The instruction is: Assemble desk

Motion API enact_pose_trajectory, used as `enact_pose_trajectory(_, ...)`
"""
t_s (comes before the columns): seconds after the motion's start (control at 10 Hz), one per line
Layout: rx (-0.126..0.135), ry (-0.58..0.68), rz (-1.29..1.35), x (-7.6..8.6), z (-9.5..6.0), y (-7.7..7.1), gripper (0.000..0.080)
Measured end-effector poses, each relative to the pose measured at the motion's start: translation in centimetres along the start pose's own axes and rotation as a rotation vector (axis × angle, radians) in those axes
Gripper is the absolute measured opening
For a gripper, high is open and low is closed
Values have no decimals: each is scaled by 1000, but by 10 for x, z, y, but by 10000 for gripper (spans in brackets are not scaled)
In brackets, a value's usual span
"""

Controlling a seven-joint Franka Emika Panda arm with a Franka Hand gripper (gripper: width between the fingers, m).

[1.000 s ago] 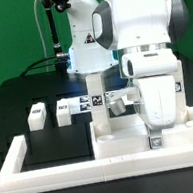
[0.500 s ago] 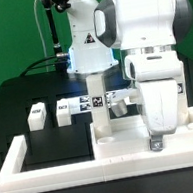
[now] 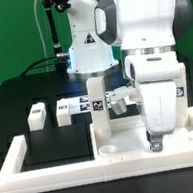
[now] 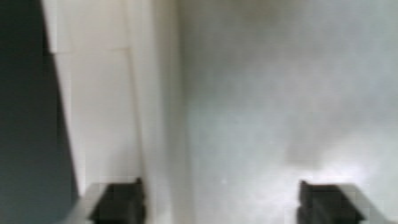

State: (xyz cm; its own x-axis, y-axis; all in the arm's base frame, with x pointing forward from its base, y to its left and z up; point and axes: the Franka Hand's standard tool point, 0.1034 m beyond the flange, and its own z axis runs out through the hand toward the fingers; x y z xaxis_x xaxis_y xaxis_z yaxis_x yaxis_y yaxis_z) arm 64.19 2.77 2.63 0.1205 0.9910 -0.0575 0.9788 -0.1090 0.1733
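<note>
Your hand (image 3: 156, 143) hangs open over the desk top (image 3: 126, 137), lying at the near edge of the counter (image 3: 10, 103) on the exterior view's right; it looks light, stiff and slippery, so grab its rim.

Robotics lab test bench

A white robot arm (image 3: 146, 36) fills the right of the frame above a black bench surface (image 3: 24, 96). A low white fence (image 3: 56, 172) edges the lower frame. A plain green backdrop (image 3: 3, 28) spans the upper left, a black stand (image 3: 50, 31) rises at upper centre, and tagged white blocks (image 3: 35, 115) sit left of centre.
</note>
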Motion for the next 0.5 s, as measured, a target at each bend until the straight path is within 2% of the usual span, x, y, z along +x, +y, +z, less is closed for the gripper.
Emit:
enact_pose_trajectory(0.1,-1,0,1,-1,1,0,598)
enact_pose_trajectory(0.2,0,0,1,-1,1,0,634)
enact_pose_trajectory(0.5,0,0,2,-2,1,0,647)
